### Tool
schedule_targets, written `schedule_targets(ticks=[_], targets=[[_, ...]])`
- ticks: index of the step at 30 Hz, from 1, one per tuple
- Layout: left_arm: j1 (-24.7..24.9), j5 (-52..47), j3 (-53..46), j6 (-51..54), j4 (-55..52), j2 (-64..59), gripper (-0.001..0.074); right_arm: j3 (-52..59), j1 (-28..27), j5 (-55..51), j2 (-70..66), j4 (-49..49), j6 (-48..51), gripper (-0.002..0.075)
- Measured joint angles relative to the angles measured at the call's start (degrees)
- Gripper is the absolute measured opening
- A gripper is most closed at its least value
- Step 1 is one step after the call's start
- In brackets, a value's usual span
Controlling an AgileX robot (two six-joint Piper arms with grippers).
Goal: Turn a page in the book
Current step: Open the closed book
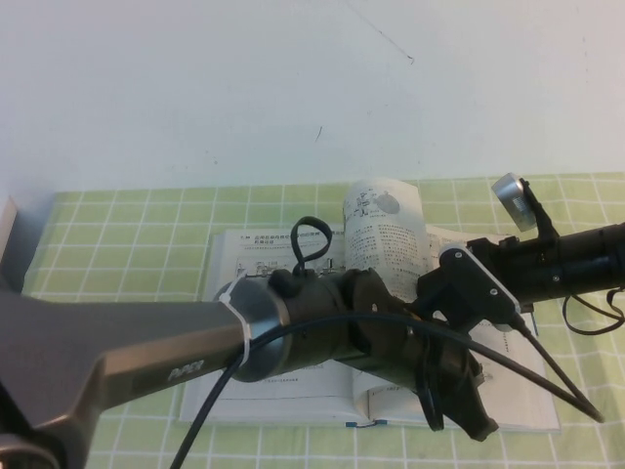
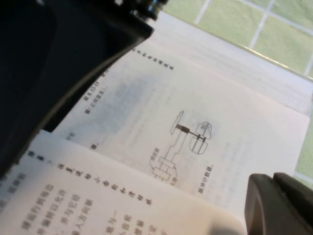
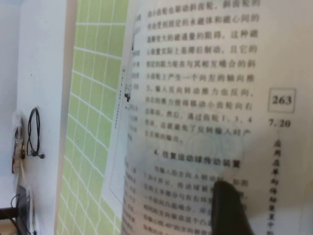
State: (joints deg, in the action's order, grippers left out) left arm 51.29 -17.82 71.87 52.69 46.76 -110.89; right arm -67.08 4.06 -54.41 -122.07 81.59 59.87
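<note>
The book [image 1: 259, 262] lies open on the green checked cloth; a right-hand leaf with a machine diagram shows in the left wrist view [image 2: 234, 112]. The page [image 1: 384, 230] stands raised and curled over the middle of the book, its side with the round gear picture towards the camera. My right gripper [image 1: 432, 293] comes in from the right and is shut on the page's lower right part; in the right wrist view one dark fingertip [image 3: 226, 205] lies against the page's text [image 3: 195, 98]. My left arm stretches across the book, and my left gripper [image 1: 459, 410] [image 2: 281, 205] hangs low over the book's front right part.
The green checked cloth [image 1: 127, 230] covers the table up to a white wall [image 1: 293, 78]. A grey object [image 1: 8, 239] stands at the far left edge. Black cables [image 3: 32, 132] hang on the white surface beyond the cloth. My right arm [image 1: 571, 256] lies over the book's right edge.
</note>
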Motion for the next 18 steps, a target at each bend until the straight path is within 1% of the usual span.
schedule_targets(ticks=[6,11,18], targets=[[0.09,-0.84,3.94,0.22,-0.1,-2.81,-0.0003,0.0,0.0,0.0,0.0,0.0,0.2,0.0345],[0.09,-3.5,8.13,0.22,-0.1,-6.29,-0.0003,0.0,0.0,0.0,-0.04,0.0,0.2,0.0345],[-0.01,-5.12,9.79,-1.49,-1.88,-7.61,-0.0003,0.0,-0.1,0.88,-0.61,-0.11,0.2,0.0345]])
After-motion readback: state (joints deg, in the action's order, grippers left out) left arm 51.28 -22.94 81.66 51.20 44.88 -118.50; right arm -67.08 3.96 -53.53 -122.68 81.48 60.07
